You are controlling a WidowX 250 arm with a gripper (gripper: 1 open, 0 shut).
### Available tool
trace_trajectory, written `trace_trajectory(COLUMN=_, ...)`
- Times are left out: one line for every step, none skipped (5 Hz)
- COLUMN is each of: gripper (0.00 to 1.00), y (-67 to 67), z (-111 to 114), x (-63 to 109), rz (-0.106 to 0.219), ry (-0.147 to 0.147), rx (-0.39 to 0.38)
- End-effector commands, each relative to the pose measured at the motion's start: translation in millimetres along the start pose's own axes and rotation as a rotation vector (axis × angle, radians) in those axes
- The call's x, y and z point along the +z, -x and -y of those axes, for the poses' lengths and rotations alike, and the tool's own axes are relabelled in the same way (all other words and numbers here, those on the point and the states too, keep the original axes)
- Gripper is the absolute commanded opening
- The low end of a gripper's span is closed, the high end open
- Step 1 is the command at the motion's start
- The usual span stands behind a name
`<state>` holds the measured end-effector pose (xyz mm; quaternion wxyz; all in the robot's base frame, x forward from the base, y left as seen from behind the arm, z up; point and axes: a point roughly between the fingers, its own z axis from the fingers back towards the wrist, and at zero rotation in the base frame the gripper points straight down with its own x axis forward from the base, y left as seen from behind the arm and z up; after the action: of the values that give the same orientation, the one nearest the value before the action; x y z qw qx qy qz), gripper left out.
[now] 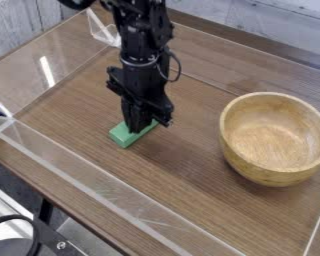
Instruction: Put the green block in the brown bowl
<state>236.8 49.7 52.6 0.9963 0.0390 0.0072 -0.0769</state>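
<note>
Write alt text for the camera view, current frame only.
A black robot arm's end effector points straight down, closed just over the middle of a green block that lies on a wooden table. The brown bowl stands empty to the right, well apart from the block.
</note>
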Motion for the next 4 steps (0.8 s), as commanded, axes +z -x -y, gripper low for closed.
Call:
trace_trajectory(gripper=0.0, y=-17.7, z=-5, x=37.4, rz=0.086, ry=-0.038, rx=0.02)
trace_trajectory(gripper=0.0, y=-30.8, z=1, x=67.7, rz=0.114, ry=-0.047, rx=0.02)
trace_trajectory(gripper=0.0, y=-18.0, z=2, x=59.5, rz=0.102, ry=-0.052, rx=-0.004)
trace_trajectory(gripper=1.0, y=-14.0, z=1, x=53.9, rz=0.082, ry=-0.054, rx=-0.038)
